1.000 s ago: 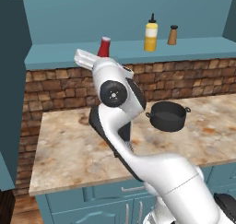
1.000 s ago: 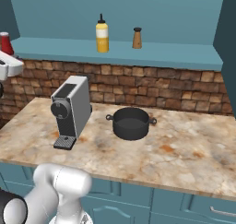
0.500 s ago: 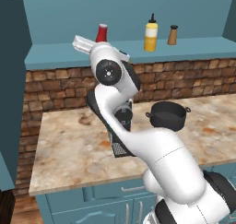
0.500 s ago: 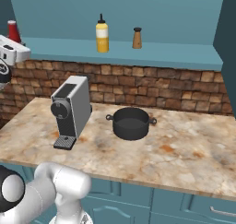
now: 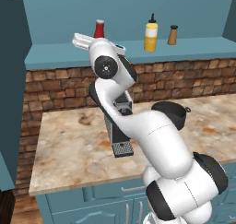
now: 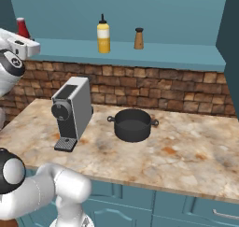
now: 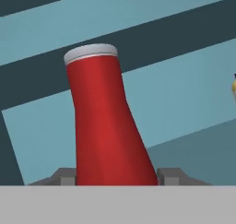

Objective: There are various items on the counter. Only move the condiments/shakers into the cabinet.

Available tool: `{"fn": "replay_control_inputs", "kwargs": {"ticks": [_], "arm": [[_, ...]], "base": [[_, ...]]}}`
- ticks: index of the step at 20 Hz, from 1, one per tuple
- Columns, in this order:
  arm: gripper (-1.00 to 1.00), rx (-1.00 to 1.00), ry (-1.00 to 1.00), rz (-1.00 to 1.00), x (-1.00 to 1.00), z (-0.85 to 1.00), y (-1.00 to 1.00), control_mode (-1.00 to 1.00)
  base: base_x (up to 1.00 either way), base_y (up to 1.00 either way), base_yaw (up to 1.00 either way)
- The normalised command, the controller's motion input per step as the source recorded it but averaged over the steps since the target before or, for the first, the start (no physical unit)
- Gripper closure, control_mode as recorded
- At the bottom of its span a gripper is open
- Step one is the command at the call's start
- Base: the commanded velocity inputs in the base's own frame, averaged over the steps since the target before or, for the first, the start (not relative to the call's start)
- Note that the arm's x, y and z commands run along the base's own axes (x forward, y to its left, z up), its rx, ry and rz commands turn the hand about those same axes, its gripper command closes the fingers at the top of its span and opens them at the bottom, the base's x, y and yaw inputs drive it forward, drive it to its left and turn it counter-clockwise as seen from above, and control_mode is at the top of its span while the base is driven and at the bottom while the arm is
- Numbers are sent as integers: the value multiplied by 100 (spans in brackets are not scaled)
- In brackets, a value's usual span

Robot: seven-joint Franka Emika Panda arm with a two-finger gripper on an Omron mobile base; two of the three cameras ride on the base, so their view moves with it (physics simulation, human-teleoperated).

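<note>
The yellow squeeze bottle (image 5: 150, 32) and the small wooden shaker (image 5: 173, 35) stand side by side on the cabinet's (image 6: 154, 58) shelf ledge, so those two look done. The ketchup bottle (image 7: 107, 121) is the last one: it sits between the two finger tips (image 7: 64, 176) of the gripper (image 7: 115, 177), up at shelf height at the left end of the ledge. What seems left is to set it down and let go. Nothing that belongs in the cabinet is on the counter (image 6: 186, 151), where the coffee machine (image 6: 72, 111) and the black pot (image 6: 133, 124) sit, and those are meant to stay there.

The hand view gives the close look: a dark tip on each side of the bottle's base, apparently touching it, though whether its base rests on the ledge is cut off from sight. The left base view shows its red top (image 5: 99, 28) poking up behind the arm's wrist. The right base view shows the pot and coffee machine unobstructed, well apart from each other
</note>
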Motion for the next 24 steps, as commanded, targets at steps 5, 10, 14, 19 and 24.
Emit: {"fn": "replay_control_inputs", "kwargs": {"ticks": [5,10,14,19,24], "arm": [[100,0,10,0,67,0,0,-100],[100,0,12,0,64,-2,0,-100],[100,-4,7,0,45,-20,0,-100],[100,-4,1,0,8,-44,-1,-100],[100,-3,0,0,8,-30,0,-100]], "base": [[0,0,0],[0,0,0],[0,0,0],[0,0,0],[0,0,0]]}}
